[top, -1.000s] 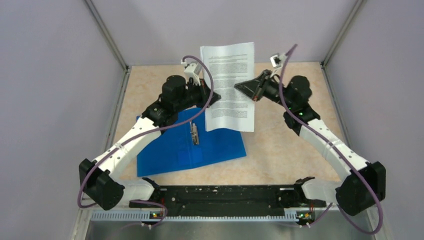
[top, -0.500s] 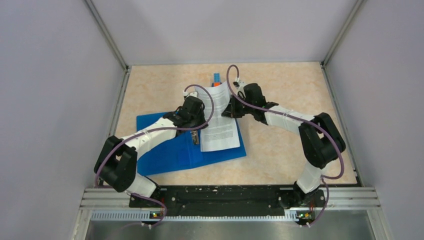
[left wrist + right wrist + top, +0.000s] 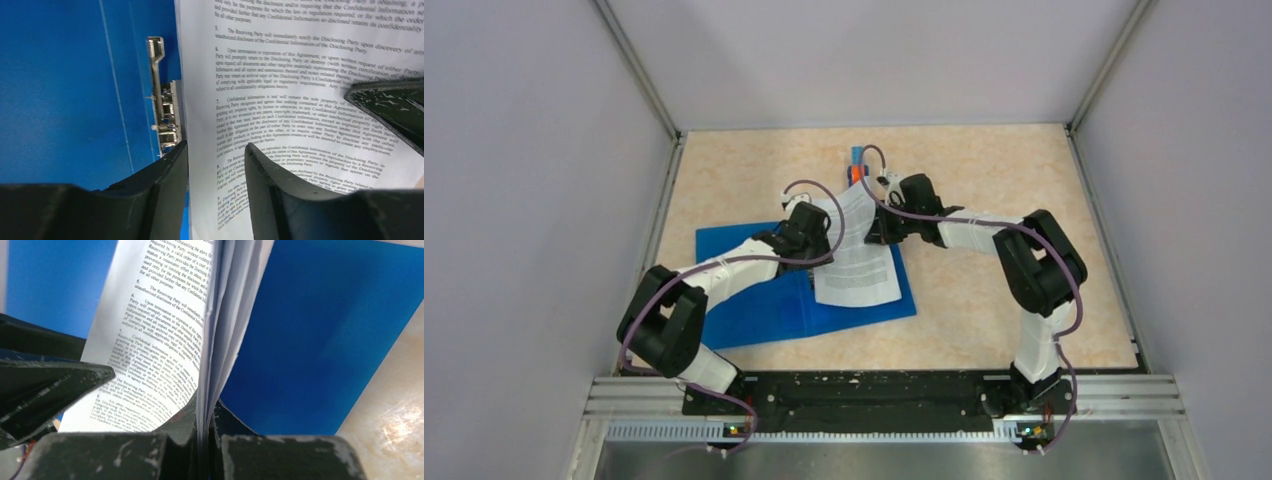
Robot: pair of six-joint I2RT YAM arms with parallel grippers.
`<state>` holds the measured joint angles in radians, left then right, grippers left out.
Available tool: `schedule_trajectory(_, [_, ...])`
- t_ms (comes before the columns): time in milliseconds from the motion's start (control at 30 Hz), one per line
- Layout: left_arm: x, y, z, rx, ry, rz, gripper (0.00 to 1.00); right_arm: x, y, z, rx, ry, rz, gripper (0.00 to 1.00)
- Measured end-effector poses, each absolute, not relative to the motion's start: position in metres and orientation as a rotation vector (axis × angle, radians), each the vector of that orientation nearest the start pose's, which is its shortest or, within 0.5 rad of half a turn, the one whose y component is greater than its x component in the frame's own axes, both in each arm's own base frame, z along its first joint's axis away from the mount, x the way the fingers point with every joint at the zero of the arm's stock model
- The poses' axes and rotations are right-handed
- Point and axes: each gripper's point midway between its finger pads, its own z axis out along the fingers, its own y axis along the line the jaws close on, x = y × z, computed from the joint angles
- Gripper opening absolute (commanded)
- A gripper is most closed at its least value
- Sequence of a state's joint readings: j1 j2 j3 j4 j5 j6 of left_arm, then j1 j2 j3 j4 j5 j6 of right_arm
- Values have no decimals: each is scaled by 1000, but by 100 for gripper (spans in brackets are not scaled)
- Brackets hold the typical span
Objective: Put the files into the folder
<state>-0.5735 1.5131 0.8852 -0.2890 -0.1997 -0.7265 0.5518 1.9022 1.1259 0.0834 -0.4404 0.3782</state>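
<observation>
The right tool [image 3: 206, 416] is clenched on the files [image 3: 160, 340]. Its two fingers pinch the edge of the thin stack, which stands on edge between them in the right wrist view, and the sheets fan slightly apart above the grip. The left tool [image 3: 216, 150] is released, with its fingers a little under half open. The left edge of the printed top sheet runs down just beside its left finger, and the page shows in the gap between the two fingers. Whether either finger touches the paper cannot be told.

The files sit over the right half of the folder [image 3: 754, 300], just to the right of its metal spine clip [image 3: 162, 105]. Their near end lies flat on the blue plastic, close to the folder's near right corner. Their far end is lifted and curled off the folder.

The folder lies open and flat on the table [image 3: 984, 320]. Just beyond the folder's far edge stands a small blue-and-orange object [image 3: 856, 165], partly hidden by the right arm's cable.
</observation>
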Motion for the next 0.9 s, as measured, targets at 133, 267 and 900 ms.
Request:
schedule_trajectory(133, [317,-175,62,-314,2470,-273,61,357,321,55,-539,2313,932,0])
schedule_trajectory(267, [328,-154,65,-383,2451,-252,58,357,317,51,-625,2292,886,0])
schedule_trajectory(900, [345,-135,35,-454,2526,-199,0,356,309,40,-703,2266,828,0])
